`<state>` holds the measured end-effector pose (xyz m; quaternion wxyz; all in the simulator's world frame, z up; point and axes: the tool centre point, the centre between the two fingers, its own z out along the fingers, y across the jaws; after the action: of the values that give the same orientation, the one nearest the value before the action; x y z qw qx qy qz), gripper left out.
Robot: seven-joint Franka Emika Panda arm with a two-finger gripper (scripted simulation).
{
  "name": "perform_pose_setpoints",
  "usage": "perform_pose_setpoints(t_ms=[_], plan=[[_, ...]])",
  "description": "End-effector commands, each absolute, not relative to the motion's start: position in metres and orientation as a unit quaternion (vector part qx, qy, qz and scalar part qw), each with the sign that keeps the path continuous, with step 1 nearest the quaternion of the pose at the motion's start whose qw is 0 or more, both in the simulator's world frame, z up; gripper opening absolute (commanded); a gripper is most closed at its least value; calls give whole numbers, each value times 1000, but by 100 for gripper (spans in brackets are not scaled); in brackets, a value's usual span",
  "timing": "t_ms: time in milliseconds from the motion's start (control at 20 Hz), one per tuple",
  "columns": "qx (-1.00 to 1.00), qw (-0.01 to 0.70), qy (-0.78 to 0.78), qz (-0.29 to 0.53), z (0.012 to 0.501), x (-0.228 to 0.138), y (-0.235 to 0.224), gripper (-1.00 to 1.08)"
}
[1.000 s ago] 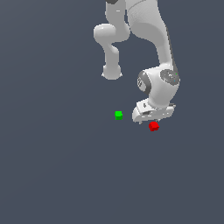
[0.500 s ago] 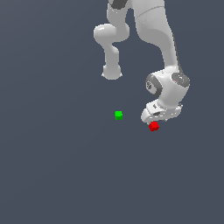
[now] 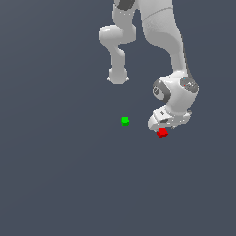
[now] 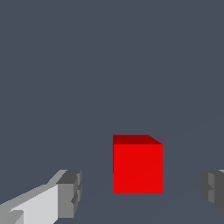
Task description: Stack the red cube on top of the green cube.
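Red cube [image 4: 138,168] between open pincer [image 4: 141,192] fingers

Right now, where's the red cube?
In the exterior view the red cube sits right of the green cube, apart from it, just under the claw; the wrist view shows it between the open fingers.

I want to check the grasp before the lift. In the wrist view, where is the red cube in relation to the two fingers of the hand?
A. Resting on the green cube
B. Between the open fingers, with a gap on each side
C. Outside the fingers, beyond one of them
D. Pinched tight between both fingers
B: in the wrist view the red cube sits between the fingers, with bare floor visible on each side, so the hand is open.
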<state>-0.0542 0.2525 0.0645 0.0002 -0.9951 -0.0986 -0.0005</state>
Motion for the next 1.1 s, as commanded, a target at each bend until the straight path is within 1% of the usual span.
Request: perform_pose_setpoints(t_ms=[0, 300, 550, 600, 1050], plan=[[-995, 0, -99, 0, 56, -55, 252, 100], [-995, 0, -98, 0, 27, -55, 251, 100], [-995, 0, -98, 0, 20, -54, 251, 100], [-995, 0, -98, 0, 20, -54, 251, -100], [-995, 0, -98, 0, 20, -54, 251, -100]])
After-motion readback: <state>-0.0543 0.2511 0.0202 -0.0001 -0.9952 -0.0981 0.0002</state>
